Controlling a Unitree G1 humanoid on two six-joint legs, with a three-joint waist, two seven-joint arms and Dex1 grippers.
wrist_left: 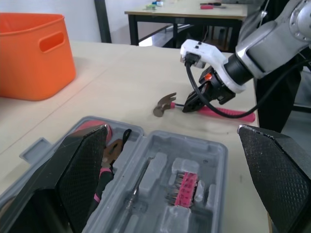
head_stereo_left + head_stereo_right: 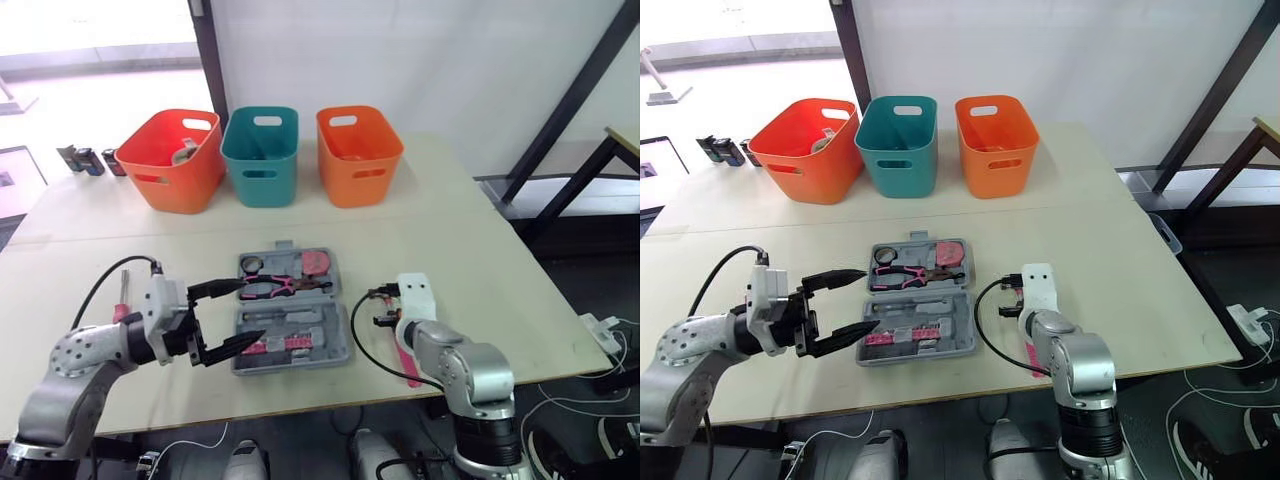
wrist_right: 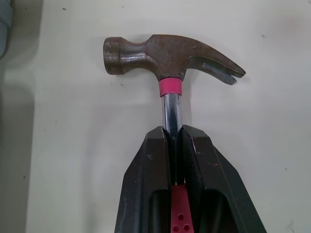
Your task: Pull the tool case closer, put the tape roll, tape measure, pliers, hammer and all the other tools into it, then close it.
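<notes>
The grey tool case [image 2: 330, 345] lies open near the table's front edge. Its far half holds pink-handled pliers [image 2: 278, 287], a pink tape measure [image 2: 318, 263] and a round item [image 2: 250, 264]. The near half holds a pink bit holder [image 2: 276, 346]. My left gripper [image 2: 250, 312] hovers open at the case's left side, one finger over each half. Just right of the case, my right gripper [image 3: 175, 136] is shut on the hammer [image 3: 170, 53] at its steel shaft below the head. The hammer's pink handle [image 2: 409, 364] runs back under the wrist, and its head rests on the table.
A pink-handled screwdriver [image 2: 122, 300] lies on the table left of my left arm. Three bins stand in a row at the back: red-orange [image 2: 175, 165], teal [image 2: 262, 160] and orange [image 2: 358, 160]. Small dark objects [image 2: 88, 160] sit at the far left.
</notes>
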